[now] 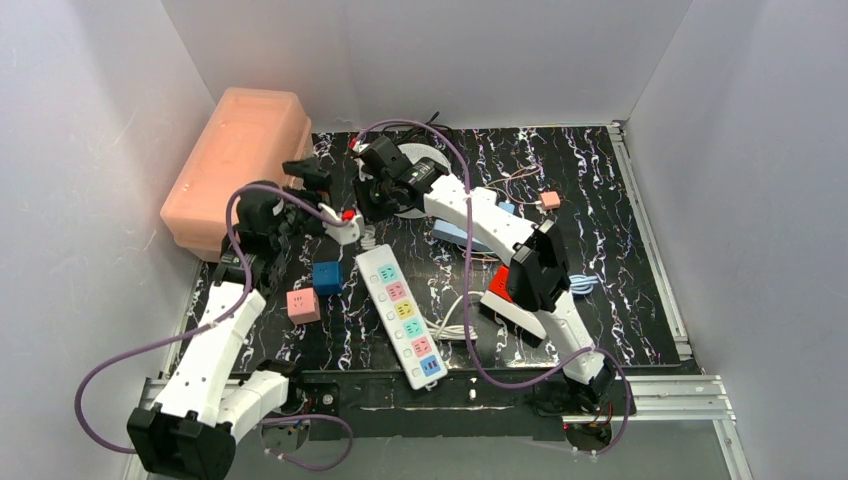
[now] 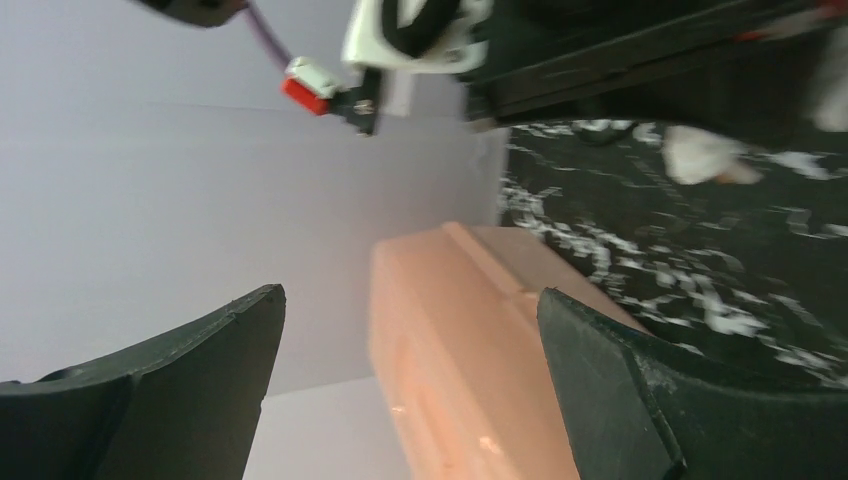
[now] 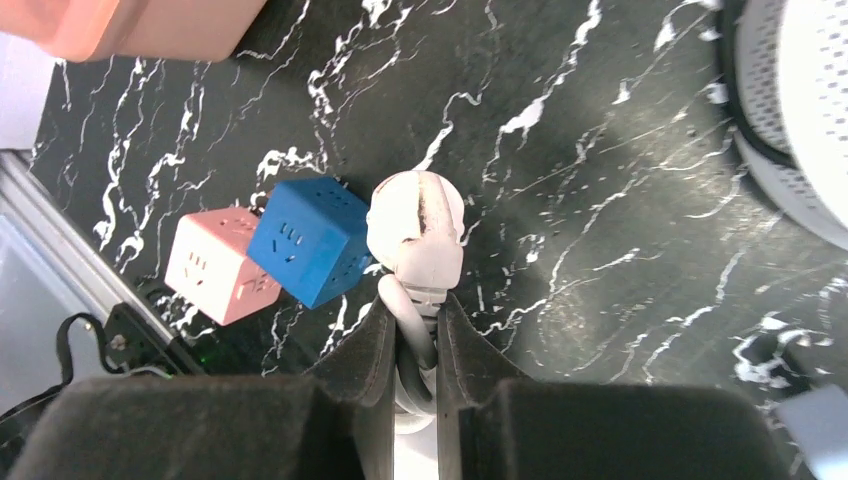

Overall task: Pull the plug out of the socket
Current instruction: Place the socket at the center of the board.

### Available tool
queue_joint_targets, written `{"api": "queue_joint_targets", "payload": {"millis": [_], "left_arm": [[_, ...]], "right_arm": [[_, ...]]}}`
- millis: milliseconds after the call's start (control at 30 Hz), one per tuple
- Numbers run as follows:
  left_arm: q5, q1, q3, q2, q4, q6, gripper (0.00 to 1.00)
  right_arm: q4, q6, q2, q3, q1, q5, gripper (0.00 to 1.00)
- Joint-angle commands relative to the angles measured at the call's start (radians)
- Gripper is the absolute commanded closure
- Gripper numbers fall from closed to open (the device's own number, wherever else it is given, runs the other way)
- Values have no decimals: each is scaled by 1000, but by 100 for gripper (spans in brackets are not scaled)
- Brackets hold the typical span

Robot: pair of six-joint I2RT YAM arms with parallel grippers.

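In the right wrist view my right gripper [image 3: 412, 315] is shut on the white cord just behind a white plug [image 3: 415, 230]. It holds the plug free above the black marbled table, apart from any socket. In the top view the right gripper [image 1: 372, 203] is at the far middle, just beyond the far end of the white power strip [image 1: 400, 312] with coloured sockets. I cannot make out the plug there among the wrists. My left gripper [image 1: 310, 172] is open and empty, raised beside the pink box. Its fingers [image 2: 590, 360] stand wide apart.
A pink lidded box [image 1: 240, 165] stands at the far left and shows in the lower middle of the left wrist view [image 2: 450, 350]. A blue cube socket [image 1: 327, 277] and a pink cube socket [image 1: 303, 305] lie left of the strip. A white round device [image 1: 428, 160] and a red-and-white block [image 1: 508, 295] lie to the right.
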Motion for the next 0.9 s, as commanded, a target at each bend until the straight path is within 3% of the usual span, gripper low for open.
{"api": "queue_joint_targets", "payload": {"millis": [0, 200, 500, 600, 867], "left_arm": [[24, -6, -81, -74, -186, -74, 2], [24, -8, -87, -92, -228, -71, 2], [1, -11, -76, -89, -247, -70, 2], [-10, -10, -57, -79, -253, -87, 2], [-16, -12, -23, -62, -273, -115, 2]], "right_arm": [[-22, 79, 16, 97, -2, -113, 95], [-54, 125, 22, 22, -30, -105, 61], [-42, 125, -45, -131, -72, -80, 43], [-41, 101, -134, -211, -74, -60, 37], [103, 32, -488, -684, -42, -251, 21]]}}
